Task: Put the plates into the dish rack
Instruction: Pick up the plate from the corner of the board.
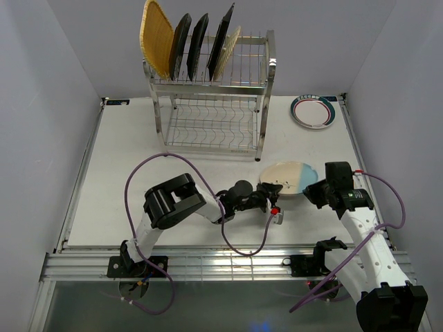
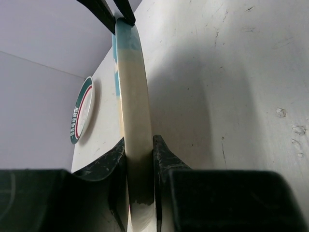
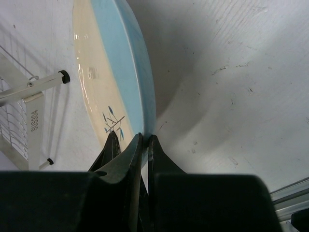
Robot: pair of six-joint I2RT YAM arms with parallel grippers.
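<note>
The round cream-blue plate (image 1: 289, 178) is held just above the table between both grippers. My left gripper (image 1: 265, 196) is shut on its cream left rim (image 2: 137, 159). My right gripper (image 1: 313, 188) is shut on its blue right rim (image 3: 145, 116). The steel dish rack (image 1: 211, 104) stands at the back; its top tier holds several plates on edge: a woven orange-tan one (image 1: 156, 38), black ones (image 1: 190, 43) and another woven one (image 1: 227, 52). The teal-rimmed white plate (image 1: 313, 111) lies flat at the back right, also in the left wrist view (image 2: 80, 111).
The rack's lower tier (image 1: 211, 131) shows no plates. A rack foot and post (image 3: 43, 82) stand close to the left of the held plate. Purple cables (image 1: 242, 245) loop over the near table. White walls enclose the table on three sides.
</note>
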